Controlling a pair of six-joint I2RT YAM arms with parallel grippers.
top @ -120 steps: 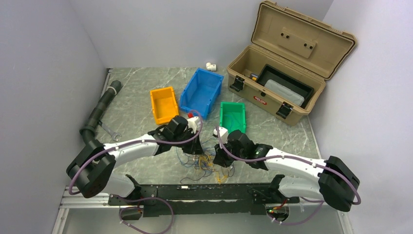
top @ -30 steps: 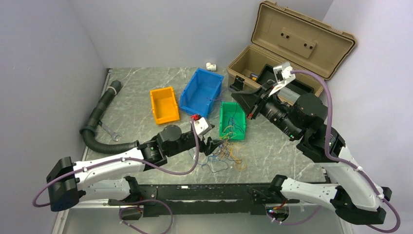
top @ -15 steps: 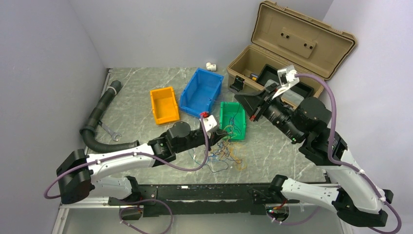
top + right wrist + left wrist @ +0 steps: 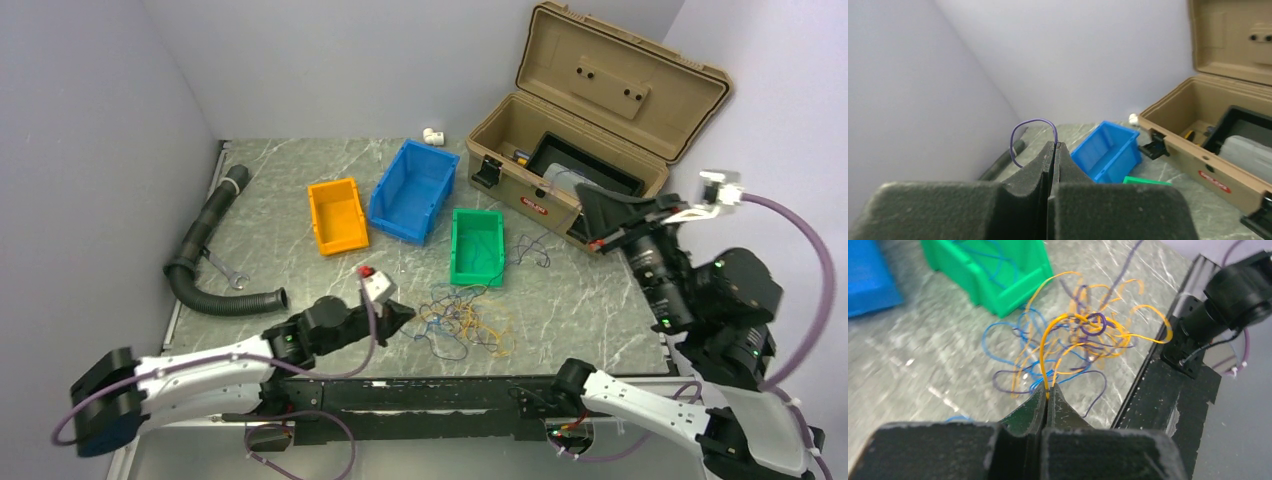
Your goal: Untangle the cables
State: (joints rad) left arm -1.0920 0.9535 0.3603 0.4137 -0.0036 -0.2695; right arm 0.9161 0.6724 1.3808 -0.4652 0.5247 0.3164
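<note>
Tangle of cables [image 4: 1090, 332] is found on the table [image 4: 908, 365] directly ahead of the left jaws, which are clamped on one yellow-orange wire [image 4: 1043, 355] running forward into it. The right jaws, raised well apart, are closed on a purple wire [image 4: 1035, 119].

Cables [image 4: 1088, 325]: glossy plastic sheath. Green bin [image 4: 983, 287]: smooth plastic. Tabletop [image 4: 913, 355]: polished marble look.

A robot test cell in a lab: bare pale walls [image 4: 100, 120] box in a marble-patterned table [image 4: 300, 165], and two arms [image 4: 205, 362] are bolted to a black rail [image 4: 440, 392] at its near edge. Workshop props lie staged on it: coloured bins [image 4: 412, 190], a toolbox [image 4: 600, 110], a wrench [image 4: 226, 271], a hose [image 4: 203, 235], and cables [image 4: 470, 322].
</note>
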